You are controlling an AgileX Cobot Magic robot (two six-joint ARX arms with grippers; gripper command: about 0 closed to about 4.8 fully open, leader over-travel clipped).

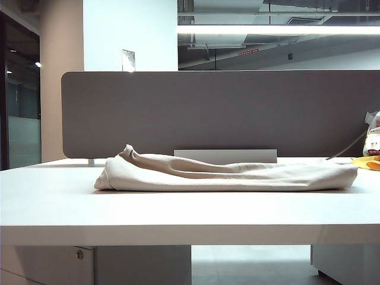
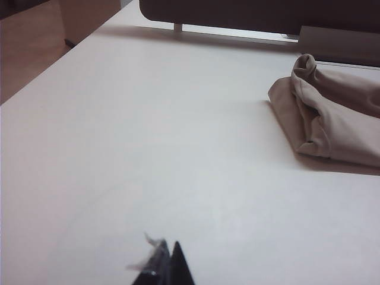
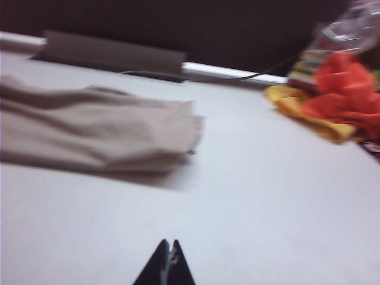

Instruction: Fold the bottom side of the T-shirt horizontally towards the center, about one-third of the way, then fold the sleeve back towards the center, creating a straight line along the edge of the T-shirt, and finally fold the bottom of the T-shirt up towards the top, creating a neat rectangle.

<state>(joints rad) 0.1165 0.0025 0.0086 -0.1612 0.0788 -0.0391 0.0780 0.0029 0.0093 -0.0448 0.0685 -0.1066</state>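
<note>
While neither arm shows in the exterior view, I see the T-shirt [image 1: 231, 173] lying as a long, low bundle across the middle of the white surface [image 1: 178, 214], in front of the grey divider [image 1: 219, 113]. It looks folded into a narrow strip with a bump at its left end, so I judge the folds done or nearly so; loose layers could slump open if nudged.

From the left wrist view, the left pincer [image 2: 169, 261] hangs over bare surface, its tips pressed together and holding nothing, well apart from the bundle's rounded end [image 2: 309, 113].

Through the right wrist view, which is blurred, the right pincer [image 3: 168, 264] is likewise pressed together and empty, near the bundle's other end [image 3: 178, 133]. Orange and yellow cloth [image 3: 332, 95] sits beyond; a careless sweep there could drag it into the shirt.
</note>
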